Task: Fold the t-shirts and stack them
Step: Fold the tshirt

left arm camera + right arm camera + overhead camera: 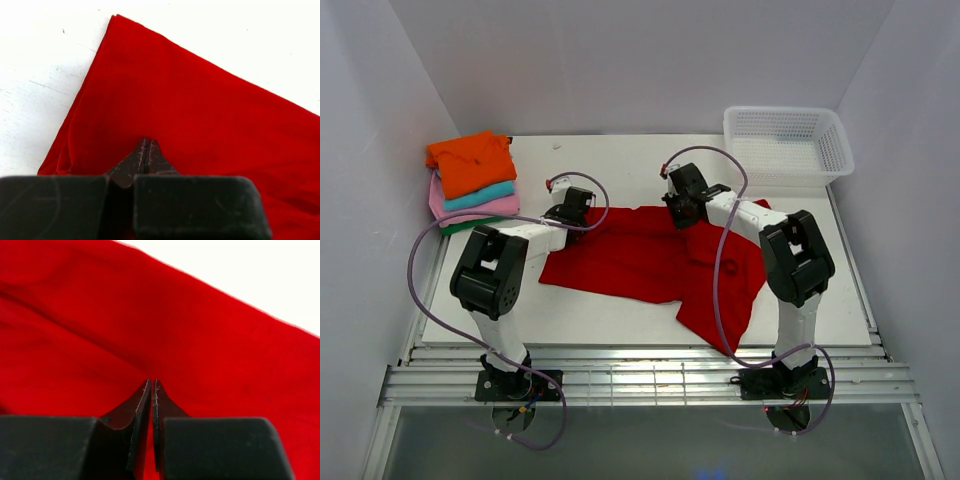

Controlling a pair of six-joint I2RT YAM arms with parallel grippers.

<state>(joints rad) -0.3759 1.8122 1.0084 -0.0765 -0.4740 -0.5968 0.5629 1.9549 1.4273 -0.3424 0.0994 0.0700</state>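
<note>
A bright red t-shirt (pixel 640 255) lies spread on the white table, with one part trailing toward the near right. My left gripper (pixel 588 218) sits at the shirt's far left edge. In the left wrist view its jaws (pixel 145 142) are shut with the tips pressed into the red cloth (pixel 200 115). My right gripper (pixel 680 215) is at the shirt's far edge near the middle. Its jaws (pixel 152 382) are nearly closed, and creases in the red cloth (pixel 100 340) run to the tips. Folded orange (pixel 470 160), teal (pixel 485 195), pink (pixel 470 208) and dark green (pixel 460 228) t-shirts are stacked at the far left.
A white mesh basket (pixel 785 145) stands at the far right corner of the table (pixel 620 320). White walls close in on the left, back and right. Purple cables loop off both arms.
</note>
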